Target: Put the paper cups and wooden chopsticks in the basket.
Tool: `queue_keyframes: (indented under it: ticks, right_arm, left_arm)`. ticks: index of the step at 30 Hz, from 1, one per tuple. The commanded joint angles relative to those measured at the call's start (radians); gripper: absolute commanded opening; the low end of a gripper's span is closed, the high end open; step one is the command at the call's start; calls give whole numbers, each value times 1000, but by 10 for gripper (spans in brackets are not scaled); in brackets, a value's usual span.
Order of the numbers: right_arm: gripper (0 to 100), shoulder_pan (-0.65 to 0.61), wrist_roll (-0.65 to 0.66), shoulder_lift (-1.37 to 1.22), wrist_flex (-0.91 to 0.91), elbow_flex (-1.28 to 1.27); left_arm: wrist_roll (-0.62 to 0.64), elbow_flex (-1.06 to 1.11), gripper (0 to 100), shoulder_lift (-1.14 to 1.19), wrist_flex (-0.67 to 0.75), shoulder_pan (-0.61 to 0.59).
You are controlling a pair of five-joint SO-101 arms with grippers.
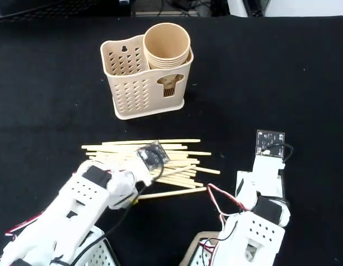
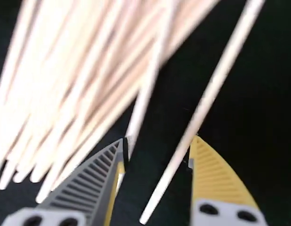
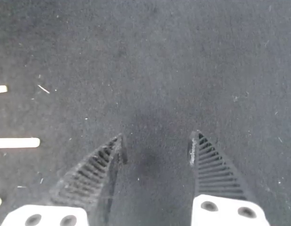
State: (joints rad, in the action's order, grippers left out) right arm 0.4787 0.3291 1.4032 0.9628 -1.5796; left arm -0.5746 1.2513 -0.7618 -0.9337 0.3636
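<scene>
Lower left, our left jaws are gaping around one stray chopstick beside the chopsticks pile mid-frame; closing askew, we are risking rolling it away. Lower right, our right jaws are gaping over bare counter. Upper centre, paper cups are sitting in the basket.

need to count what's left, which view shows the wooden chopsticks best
The high view: the whole pile of pale wooden chopsticks lies spread on the black cloth, partly under the left arm. The left wrist view shows part of it close up, one stick between the open fingers. The right wrist view catches a few stick ends.
</scene>
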Motion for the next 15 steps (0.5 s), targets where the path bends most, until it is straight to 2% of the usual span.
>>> queue_keyframes:
  ticks: [1, 15]
  right_arm:
    - [222, 6, 6, 12, -21, 4]
    - [222, 6, 6, 12, -21, 4]
  left_arm:
    - [-5, -28, 236, -9, 48, -54]
    - [-6, -1, 232, -8, 46, -65]
